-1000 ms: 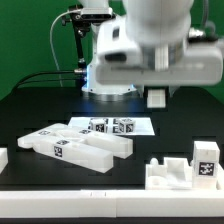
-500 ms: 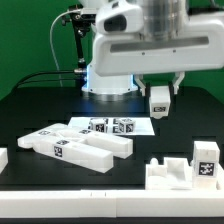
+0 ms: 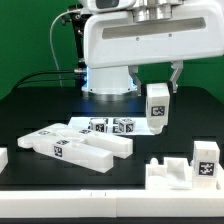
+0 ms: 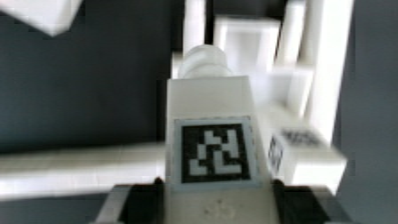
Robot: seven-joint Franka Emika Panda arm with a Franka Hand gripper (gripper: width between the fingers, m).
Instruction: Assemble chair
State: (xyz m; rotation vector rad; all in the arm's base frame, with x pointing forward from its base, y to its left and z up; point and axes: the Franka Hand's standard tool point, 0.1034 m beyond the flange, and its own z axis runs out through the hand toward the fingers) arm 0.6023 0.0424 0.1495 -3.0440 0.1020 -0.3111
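Note:
My gripper (image 3: 157,88) hangs at the exterior view's right and is shut on a white chair leg (image 3: 157,107) with a marker tag, held upright above the table. In the wrist view the leg (image 4: 217,120) fills the middle, clamped between my dark fingers (image 4: 139,198). Several white chair parts (image 3: 75,146) with tags lie on the black table at the exterior view's left. A white seat piece with slots (image 3: 180,175) and a tagged block (image 3: 205,160) stands at the front right, below and in front of the held leg.
The marker board (image 3: 115,126) lies at the table's middle, behind the loose parts. A small white block (image 3: 3,158) sits at the left edge. The arm's base and cables stand at the back.
The arm has moved over the table and slightly up, bringing the held leg into fuller view above the table's right side. The loose parts have not moved.

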